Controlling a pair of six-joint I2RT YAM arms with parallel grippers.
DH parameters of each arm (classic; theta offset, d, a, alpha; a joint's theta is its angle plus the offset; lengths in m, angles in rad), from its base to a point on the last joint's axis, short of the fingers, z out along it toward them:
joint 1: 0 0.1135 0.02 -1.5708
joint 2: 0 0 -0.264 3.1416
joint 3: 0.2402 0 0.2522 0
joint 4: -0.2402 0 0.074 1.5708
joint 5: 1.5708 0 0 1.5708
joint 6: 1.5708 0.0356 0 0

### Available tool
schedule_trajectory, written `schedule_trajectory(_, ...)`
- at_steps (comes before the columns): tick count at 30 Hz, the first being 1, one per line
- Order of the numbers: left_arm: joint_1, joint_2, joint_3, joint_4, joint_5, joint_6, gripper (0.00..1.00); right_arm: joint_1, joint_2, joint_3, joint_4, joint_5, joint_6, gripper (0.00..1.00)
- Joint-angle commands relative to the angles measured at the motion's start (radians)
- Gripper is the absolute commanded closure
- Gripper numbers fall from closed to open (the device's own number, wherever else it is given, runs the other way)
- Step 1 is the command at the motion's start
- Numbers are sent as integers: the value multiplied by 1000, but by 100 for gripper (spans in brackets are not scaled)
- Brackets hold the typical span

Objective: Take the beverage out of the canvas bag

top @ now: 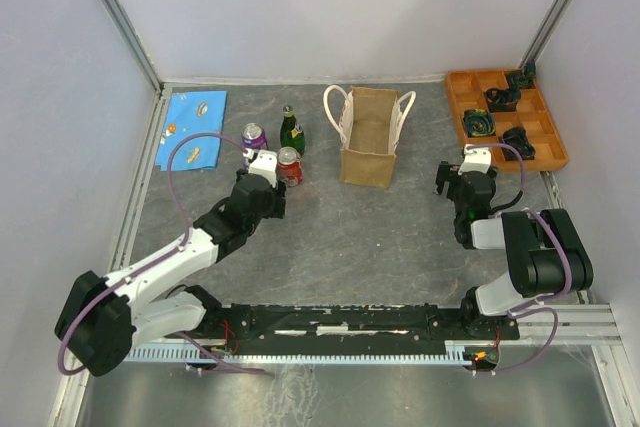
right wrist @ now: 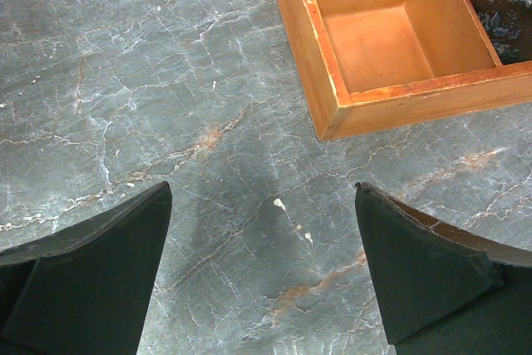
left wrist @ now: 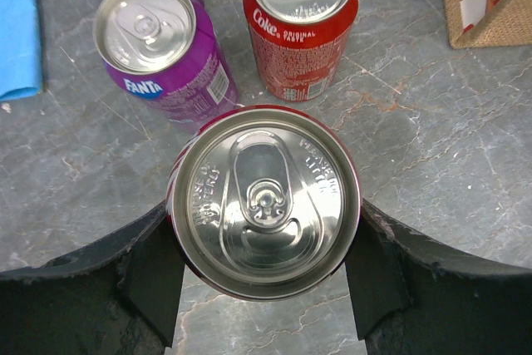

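1. Left end effector (left wrist: pixel 264 212): fingers clamped on both sides of an upright red aluminium drink can (left wrist: pixel 266 197). The can's long axis is vertical, ahead of and below the wrist.
2. The can is out of the tan canvas bag with white rope handles (top: pixel 368 142), well to its left.
3. Left arm reaches forward, wrist pointing forward and down.
4. Right end effector (right wrist: pixel 262 189): fingers apart and empty, over the grey marbled surface (right wrist: pixel 125 64).

Grey marbled table (top: pixel 380 237) carries cans (top: pixel 255 135), bottle (top: pixel 291 130), canvas bag (top: pixel 369 152), tray (top: pixel 453 99), cloth (top: pixel 195 117).
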Motion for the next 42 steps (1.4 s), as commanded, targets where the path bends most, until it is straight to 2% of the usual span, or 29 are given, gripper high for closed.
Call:
schedule_trajectory(1, 13, 49, 9, 242, 21, -62, 97, -3, -9, 28, 25, -7, -5, 1)
schedule_trajectory(7, 43, 131, -8, 306, 84, -82, 97, -2, -10, 28, 25, -7, -4, 1)
schedule_trajectory(12, 56, 171, -8, 302, 79, -93, 94, -3, -10, 28, 25, -7, -4, 1)
schedule_trajectory(15, 67, 190, -16, 315, 84, -98, 85, -2, -10, 28, 25, -7, -5, 1)
schedule_trajectory(18, 76, 210, -13, 305, 78, -117, 65, -2, -10, 28, 25, -8, -5, 1)
schedule_trajectory(23, 77, 209, -5, 274, 56, -140, 12, -2, -10, 28, 25, -7, -4, 1)
schedule_trajectory(25, 77, 198, 2, 250, 46, -138, 3, -2, -9, 28, 25, -7, -5, 1)
schedule_trajectory(26, 77, 192, 5, 239, 40, -135, 1, -3, -9, 28, 26, -7, -5, 1)
schedule_trajectory(35, 77, 60, 81, 118, 52, -84, 1, -2, -9, 28, 25, -7, -4, 1)
schedule_trajectory(38, 75, 25, 158, 77, 83, -38, 3, -3, -9, 28, 25, -8, -4, 1)
schedule_trajectory(42, 76, 65, 295, 18, 143, 32, 5, -3, -10, 28, 25, -7, -4, 1)
